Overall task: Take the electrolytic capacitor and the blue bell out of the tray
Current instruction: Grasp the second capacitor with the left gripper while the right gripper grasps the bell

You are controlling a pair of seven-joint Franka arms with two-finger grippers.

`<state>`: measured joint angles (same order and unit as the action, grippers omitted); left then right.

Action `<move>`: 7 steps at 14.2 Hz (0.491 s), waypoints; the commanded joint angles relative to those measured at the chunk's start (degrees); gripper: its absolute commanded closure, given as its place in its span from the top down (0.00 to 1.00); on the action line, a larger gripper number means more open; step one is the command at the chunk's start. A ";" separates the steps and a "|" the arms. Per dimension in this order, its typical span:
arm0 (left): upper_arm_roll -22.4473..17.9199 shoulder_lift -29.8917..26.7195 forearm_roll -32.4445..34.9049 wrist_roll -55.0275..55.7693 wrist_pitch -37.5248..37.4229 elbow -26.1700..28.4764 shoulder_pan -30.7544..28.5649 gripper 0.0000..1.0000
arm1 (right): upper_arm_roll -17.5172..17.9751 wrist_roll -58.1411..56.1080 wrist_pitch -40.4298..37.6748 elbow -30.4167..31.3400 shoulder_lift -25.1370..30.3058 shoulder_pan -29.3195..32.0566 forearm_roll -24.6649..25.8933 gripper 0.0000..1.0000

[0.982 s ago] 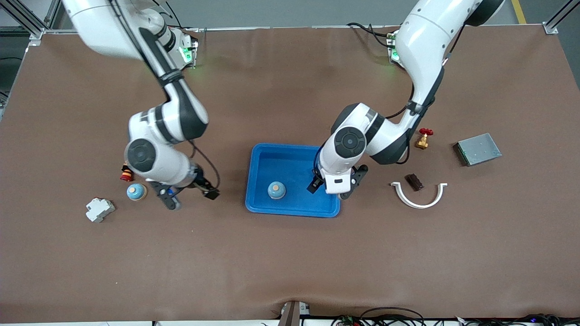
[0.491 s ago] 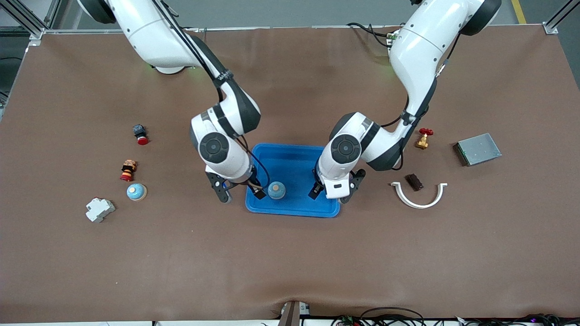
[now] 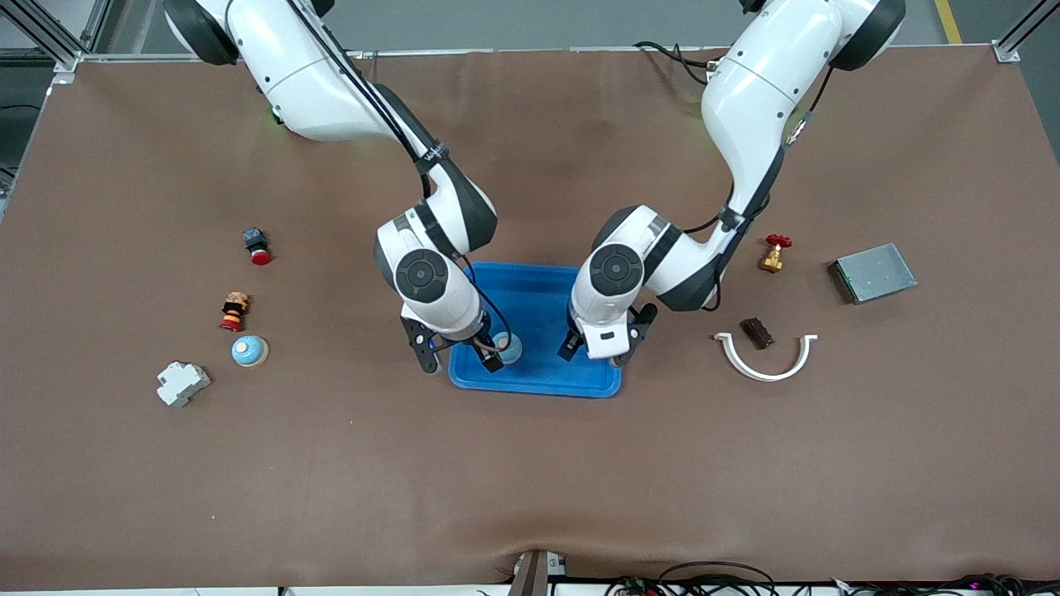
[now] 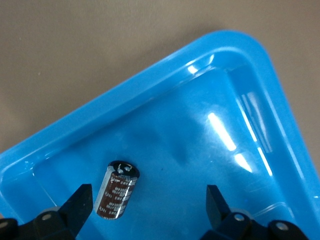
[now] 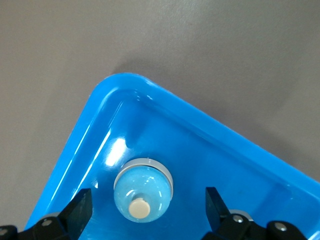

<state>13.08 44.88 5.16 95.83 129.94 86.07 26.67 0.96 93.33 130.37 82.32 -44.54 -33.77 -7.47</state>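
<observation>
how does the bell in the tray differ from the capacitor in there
The bell is a light blue dome with a pale button on top; the capacitor is a dark brown cylinder with printed lettering. The bell sits upright on its base, while the capacitor lies on its side. The bell is under the open right gripper, the capacitor under the open left gripper. Both rest loose in the blue tray.

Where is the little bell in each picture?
Front view: the bell sits in the blue tray, partly hidden under the right gripper.
Right wrist view: the bell is between the open fingers, near the tray's corner.
Left wrist view: not in it; only the capacitor shows.
Shared landmark: the blue tray.
</observation>
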 commanded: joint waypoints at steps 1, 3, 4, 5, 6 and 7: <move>-0.24 0.65 1.43 1.47 0.58 0.58 1.10 1.00 | -0.87 3.00 -0.73 -4.44 -3.44 -1.73 1.40 1.00; -0.24 0.65 1.43 1.47 0.58 0.85 1.28 1.00 | -1.57 5.62 -0.73 -5.93 -5.20 -2.79 3.50 1.00; -0.24 0.65 1.43 1.47 0.58 1.20 1.63 1.00 | -1.57 7.03 -0.73 -6.72 -6.16 -3.06 4.56 1.00; -0.24 0.65 1.43 1.47 0.58 1.73 1.63 1.00 | -1.57 7.57 -0.73 -7.43 -6.96 -3.14 4.91 1.00; -0.24 0.56 1.43 1.38 0.58 2.34 1.63 1.00 | -1.66 7.66 -0.73 -7.61 -7.31 -3.67 5.00 1.00; -0.24 0.56 1.43 1.38 0.58 2.52 1.63 1.00 | -1.66 7.75 -0.55 -7.70 -7.58 -4.02 5.01 1.00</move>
<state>13.09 45.93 5.20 95.84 129.94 87.39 27.90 0.18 99.15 130.36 77.72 -50.02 -36.47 -3.40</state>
